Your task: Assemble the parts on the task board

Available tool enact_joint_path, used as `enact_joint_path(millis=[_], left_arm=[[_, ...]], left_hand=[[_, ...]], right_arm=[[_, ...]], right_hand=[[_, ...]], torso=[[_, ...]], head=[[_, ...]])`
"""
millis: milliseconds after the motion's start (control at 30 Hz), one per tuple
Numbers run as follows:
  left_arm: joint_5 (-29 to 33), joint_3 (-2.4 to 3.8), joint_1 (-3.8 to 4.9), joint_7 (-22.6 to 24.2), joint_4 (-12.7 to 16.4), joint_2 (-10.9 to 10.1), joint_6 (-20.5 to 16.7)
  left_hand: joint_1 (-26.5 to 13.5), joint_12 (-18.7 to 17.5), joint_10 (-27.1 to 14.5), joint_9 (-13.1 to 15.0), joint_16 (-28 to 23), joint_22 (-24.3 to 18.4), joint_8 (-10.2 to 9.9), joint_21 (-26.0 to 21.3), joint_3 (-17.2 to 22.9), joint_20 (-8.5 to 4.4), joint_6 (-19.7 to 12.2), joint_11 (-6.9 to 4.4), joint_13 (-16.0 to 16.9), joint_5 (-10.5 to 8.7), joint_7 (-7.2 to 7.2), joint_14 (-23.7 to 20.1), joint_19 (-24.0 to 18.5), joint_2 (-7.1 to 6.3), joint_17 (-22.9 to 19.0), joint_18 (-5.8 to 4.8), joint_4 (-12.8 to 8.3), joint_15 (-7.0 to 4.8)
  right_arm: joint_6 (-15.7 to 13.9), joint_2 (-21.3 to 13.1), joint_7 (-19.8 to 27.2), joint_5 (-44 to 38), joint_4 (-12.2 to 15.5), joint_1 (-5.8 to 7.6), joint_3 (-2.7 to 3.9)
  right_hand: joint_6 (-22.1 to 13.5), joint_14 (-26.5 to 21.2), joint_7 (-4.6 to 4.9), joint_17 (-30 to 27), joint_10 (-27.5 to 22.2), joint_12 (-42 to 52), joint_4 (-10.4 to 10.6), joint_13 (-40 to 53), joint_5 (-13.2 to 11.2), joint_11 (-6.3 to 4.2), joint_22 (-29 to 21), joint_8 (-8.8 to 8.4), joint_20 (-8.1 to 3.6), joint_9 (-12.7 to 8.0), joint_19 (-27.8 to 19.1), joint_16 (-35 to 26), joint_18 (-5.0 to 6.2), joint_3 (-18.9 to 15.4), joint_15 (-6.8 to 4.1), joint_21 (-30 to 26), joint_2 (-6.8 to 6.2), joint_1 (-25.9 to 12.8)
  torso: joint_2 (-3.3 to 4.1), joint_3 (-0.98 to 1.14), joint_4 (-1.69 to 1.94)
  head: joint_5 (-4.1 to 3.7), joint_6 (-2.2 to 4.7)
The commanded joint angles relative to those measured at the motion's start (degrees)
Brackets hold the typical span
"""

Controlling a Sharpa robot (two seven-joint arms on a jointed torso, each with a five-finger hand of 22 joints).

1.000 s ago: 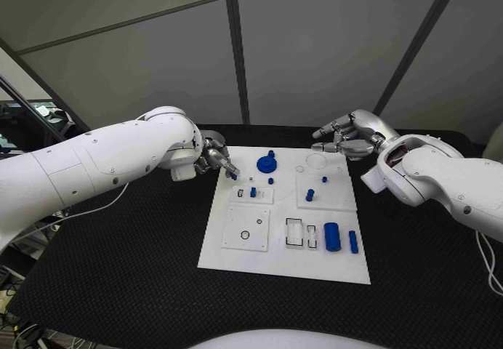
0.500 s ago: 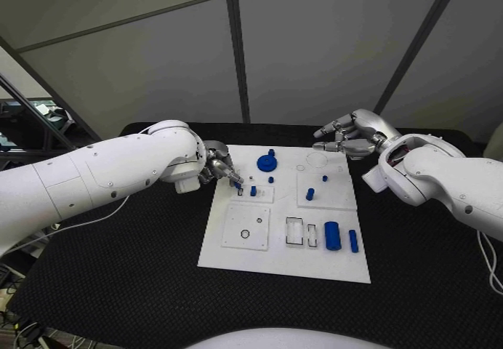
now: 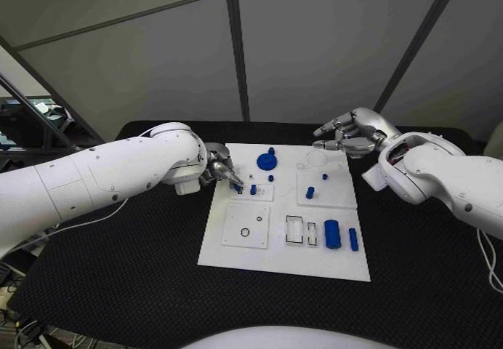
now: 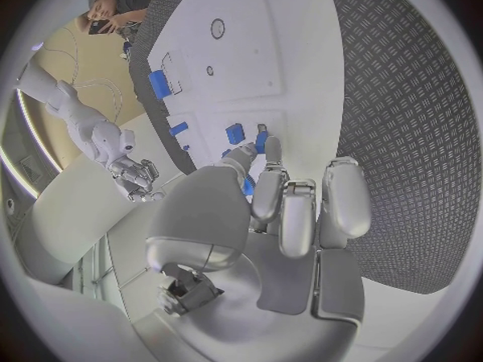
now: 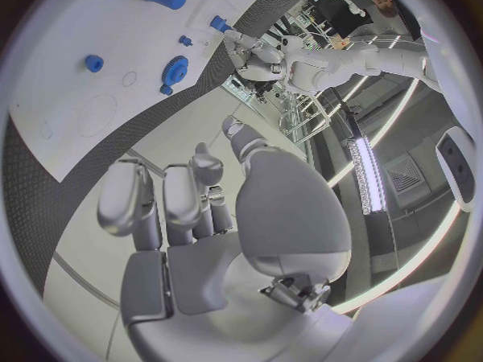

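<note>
The white task board [image 3: 281, 260] lies in the middle of the table. My left hand [image 3: 222, 171] hangs over the board's far left part, and the left wrist view shows this hand [image 4: 286, 209] pinching a small blue part [image 4: 261, 142] at its fingertips. The part [image 3: 239, 187] is just above a small raised plate, beside a blue peg [image 3: 253, 191] standing there. On the board are also a blue gear [image 3: 266, 163], a second peg [image 3: 310, 193], a thick cylinder [image 3: 332, 235] and a bar [image 3: 353, 241]. My right hand [image 3: 351, 138] hovers off the far right corner and holds nothing.
Black textured mat [image 3: 126, 247] surrounds the board on all sides. Empty slots and a ring mark [image 3: 244, 233] lie on the board's near half. The right wrist view looks across the board [image 5: 91, 24] at the gear [image 5: 176, 70] and the left hand [image 5: 252, 56].
My left hand has shifted a little over the small raised plate, still pinching the small blue part. The right hand has stayed where it was.
</note>
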Motion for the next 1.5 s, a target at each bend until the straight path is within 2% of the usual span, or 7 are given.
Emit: enact_joint_path(millis=[33,833,1267,1500], left_arm=[[-0.9,-0.01,0.0,-0.4,0.2,0.1,1.0],[-1.3,-0.06,-0.1,-0.4,0.0,0.5,1.3],[-1.5,-0.08,-0.13,-0.8,0.1,0.7,3.0],[-1.6,-0.08,-0.14,-1.2,0.1,0.6,3.8]], left_hand=[[0.0,-0.2,1.0,0.2,0.0,0.0,0.2,0.3,6.8,-0.17,0.0,-0.76,7.4,0.42,-0.24,5.2,0.3,0.4,12.4,-1.08,-6.3,-0.39],[-0.2,-0.1,1.0,0.3,0.1,0.1,0.3,0.3,7.0,-0.18,0.1,-0.78,7.5,0.54,-0.27,5.2,0.4,0.26,12.5,-1.1,-6.5,-0.39],[-0.3,-0.1,1.1,0.5,0.1,0.1,0.3,0.3,7.3,-0.19,0.1,-0.8,7.5,0.62,-0.28,5.2,0.4,0.17,12.5,-1.1,-6.7,-0.38],[-0.9,-0.2,1.0,1.1,0.1,0.1,0.5,0.2,8.3,-0.18,0.1,-0.76,7.4,1.78,-0.25,5.2,0.3,-0.19,12.5,-1.09,-7.5,-0.34]], right_arm=[[0.4,0.0,0.3,-0.1,0.0,0.1,0.02],[0.5,0.2,0.3,-0.1,-0.1,0.09,0.02],[0.7,0.2,0.3,-0.1,-0.2,0.09,0.02],[0.8,0.2,0.3,-0.1,-0.2,0.08,0.02]], right_hand=[[0.1,0.6,0.08,0.1,-0.1,0.2,0.1,0.1,0.4,0.01,0.0,-0.07,-0.09,0.1,-0.2,-0.3,0.62,0.1,-0.05,-0.2,0.0,-0.3],[0.1,0.6,0.08,0.1,-0.1,0.2,0.1,0.1,0.4,0.01,0.0,-0.07,-0.09,0.1,-0.2,-0.3,0.62,0.1,-0.05,-0.2,0.0,-0.3],[0.1,0.6,0.08,0.1,-0.1,0.2,0.1,0.1,0.4,0.01,0.0,-0.07,-0.09,0.1,-0.2,-0.3,0.62,0.1,-0.05,-0.2,0.0,-0.3],[0.1,0.6,0.08,0.1,-0.1,0.2,0.1,0.1,0.4,0.01,0.0,-0.07,-0.09,0.1,-0.2,-0.3,0.62,0.1,-0.05,-0.2,0.0,-0.3]], torso=[[-0.04,0.0,0.01],[-0.03,0.02,0.01],[-0.05,0.02,-0.02],[-0.06,0.01,0.04]], head=[[0.0,-0.05],[-0.14,-0.09],[-0.11,-0.24],[-0.14,-0.31]])
